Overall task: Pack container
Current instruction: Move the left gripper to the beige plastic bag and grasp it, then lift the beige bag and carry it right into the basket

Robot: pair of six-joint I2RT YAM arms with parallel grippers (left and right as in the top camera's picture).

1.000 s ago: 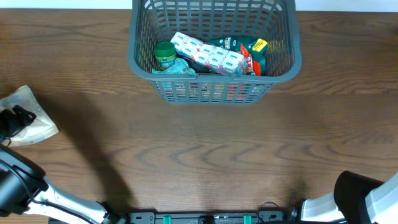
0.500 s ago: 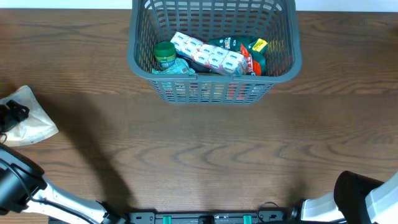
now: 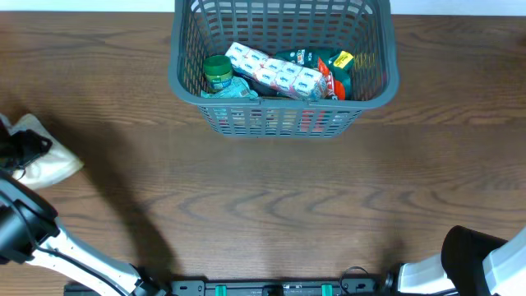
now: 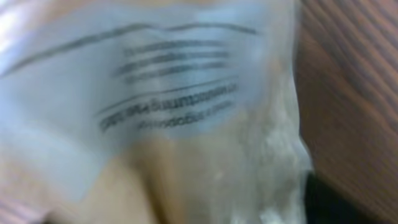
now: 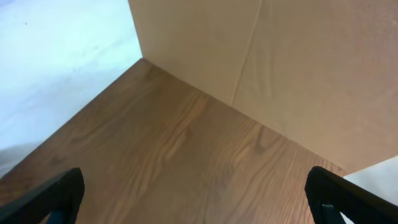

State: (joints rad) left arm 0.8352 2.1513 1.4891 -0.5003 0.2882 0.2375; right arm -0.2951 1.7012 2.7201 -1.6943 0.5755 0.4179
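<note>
The container (image 3: 187, 82), a large grey plastic basket, is seen at 12 o'clock in the overhead view, standing upright on the brown wooden table (image 3: 271, 197) with its far edge cut off by the frame. It is rectangular with rounded corners; its walls are made of narrow vertical slots under a solid rim. Inside, a green-lidded jar (image 3: 218, 72) is placed at the 9 o'clock side, a white multipack with blue print (image 3: 275, 70) is laid diagonally across the middle, and a green and red pouch (image 3: 329, 70) is lodged towards 3 o'clock.

Well apart from it, at 9 o'clock by the table edge, a translucent plastic bag (image 3: 51, 163) with pale contents is found. The left gripper (image 3: 20, 148) is set over the bag's 9 o'clock end. The left wrist view is filled by the blurred bag with black printed lines; whether the bag is pinched cannot be told.

The right gripper (image 5: 199, 196) is held spread wide over bare wood, nothing between its fingers (image 5: 56, 194).
</note>
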